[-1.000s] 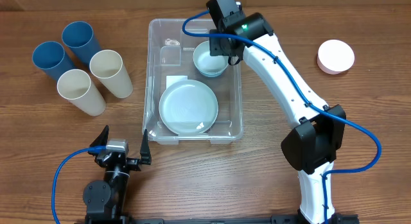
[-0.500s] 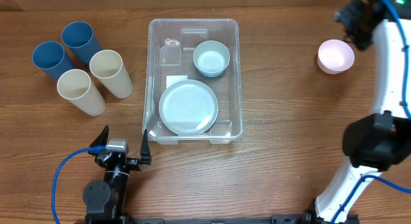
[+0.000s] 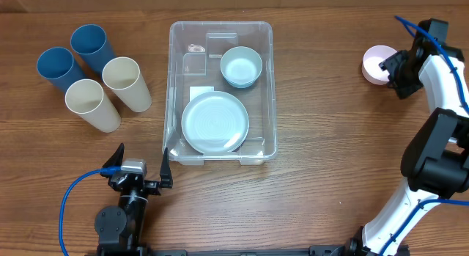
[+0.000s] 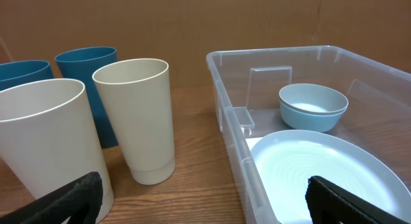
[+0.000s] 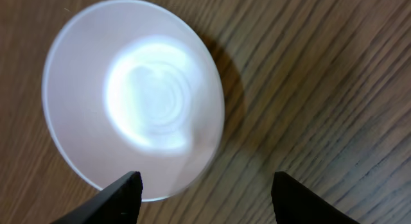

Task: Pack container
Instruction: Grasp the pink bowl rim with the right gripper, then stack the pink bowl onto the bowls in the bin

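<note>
- Container (image 3: pixel 272 94): clear rectangular bin, upright on the wooden table (image 3: pixel 308 205) at the centre of the overhead frame. A white label shows on its base.
- Packed, item one: pale blue plate (image 3: pixel 215 122), lying flat in the lower half of the bin.
- Packed, item two: pale blue bowl (image 3: pixel 241 66), in the bin's upper right corner.
- Unpacked: pink bowl (image 3: pixel 375 63), at the upper right of the frame, well apart from the bin.
- Unpacked: two blue cups (image 3: pixel 91 47) and two cream cups (image 3: pixel 123 80), clustered at the upper left.
- Left gripper (image 3: pixel 139 164): lower left, near the bin's lower left corner. Its fingers are spread fully wide and hold nothing.
- Right gripper (image 5: pixel 205 185): hangs over the pink bowl's edge with its fingers partly apart and nothing clamped. Contact with the bowl cannot be told.
- Progress, as judged: packing is under way, with two items in and five left. The pink bowl looks to be the next pick.
</note>
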Robot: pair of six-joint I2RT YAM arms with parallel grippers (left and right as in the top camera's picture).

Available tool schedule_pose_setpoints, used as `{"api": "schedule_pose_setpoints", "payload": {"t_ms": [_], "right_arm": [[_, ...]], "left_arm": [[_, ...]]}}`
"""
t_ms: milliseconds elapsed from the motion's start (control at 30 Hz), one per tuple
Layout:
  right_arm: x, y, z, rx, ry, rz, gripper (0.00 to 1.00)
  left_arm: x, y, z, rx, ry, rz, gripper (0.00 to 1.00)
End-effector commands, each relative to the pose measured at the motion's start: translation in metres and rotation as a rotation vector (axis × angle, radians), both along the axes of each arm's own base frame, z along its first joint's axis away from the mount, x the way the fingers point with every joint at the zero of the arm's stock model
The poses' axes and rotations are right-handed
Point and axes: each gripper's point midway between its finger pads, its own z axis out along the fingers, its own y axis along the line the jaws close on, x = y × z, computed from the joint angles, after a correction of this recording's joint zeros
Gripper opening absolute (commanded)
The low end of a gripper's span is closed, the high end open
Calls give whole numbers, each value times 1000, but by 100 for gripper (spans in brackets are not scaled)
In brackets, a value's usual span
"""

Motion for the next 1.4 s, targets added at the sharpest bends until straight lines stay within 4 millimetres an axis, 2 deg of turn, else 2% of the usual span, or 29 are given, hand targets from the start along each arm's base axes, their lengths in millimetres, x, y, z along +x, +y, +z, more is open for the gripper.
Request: {"api": "schedule_pose_setpoints", "payload": {"t_ms": [0, 33, 133, 200, 300, 400, 467, 567, 633, 733, 767, 833, 867, 933, 1000, 1033, 1133, 1200, 1267, 1367], "right_arm": [[-3, 2, -33, 18, 59, -5, 63], [-4, 2, -36, 21, 66, -5, 59], [-5, 3, -45, 25, 81, -4, 33], [-5, 3, -45, 24, 81, -4, 24], [-6, 3, -45, 28, 84, 0, 5], [-8, 4, -44, 31, 94, 1, 4], [-6, 6, -34, 37, 89, 15, 4], [3, 9, 7, 42, 31, 45, 4], [13, 14, 54, 36, -51, 71, 4], [27, 47, 134, 53, -211, 197, 4], [27, 60, 158, 41, -252, 225, 4], [25, 106, 211, -12, -345, 376, 4], [23, 125, 224, -23, -370, 427, 4], [17, 176, 244, -40, -413, 557, 4], [12, 227, 245, -50, -417, 671, 4], [10, 246, 242, -68, -406, 705, 4], [7, 300, 220, -146, -354, 789, 4], [7, 320, 203, -158, -318, 825, 4], [10, 338, 174, -154, -261, 862, 4], [17, 350, 131, -148, -181, 886, 4]], "left_arm": [[0, 1, 0, -7, -4, 4, 100], [0, 1, 0, -7, -4, 4, 100], [0, 1, 0, -7, -4, 4, 100], [0, 1, 0, -7, -4, 4, 100], [0, 1, 0, -7, -4, 4, 100], [0, 1, 0, -7, -4, 4, 100], [0, 1, 0, -7, -4, 4, 100], [0, 1, 0, -7, -4, 4, 100], [0, 1, 0, -7, -4, 4, 100], [0, 1, 0, -6, -4, 4, 100], [0, 1, 0, -7, -4, 4, 100], [0, 1, 0, -7, -4, 4, 100], [0, 1, 0, -7, -4, 4, 100], [0, 1, 0, -7, -4, 4, 100], [0, 1, 0, -7, -4, 4, 100], [0, 1, 0, -7, -4, 4, 100], [0, 1, 0, -7, -4, 4, 100], [0, 1, 0, -7, -4, 4, 100], [0, 1, 0, -7, -4, 4, 100], [0, 1, 0, -7, -4, 4, 100]]}}
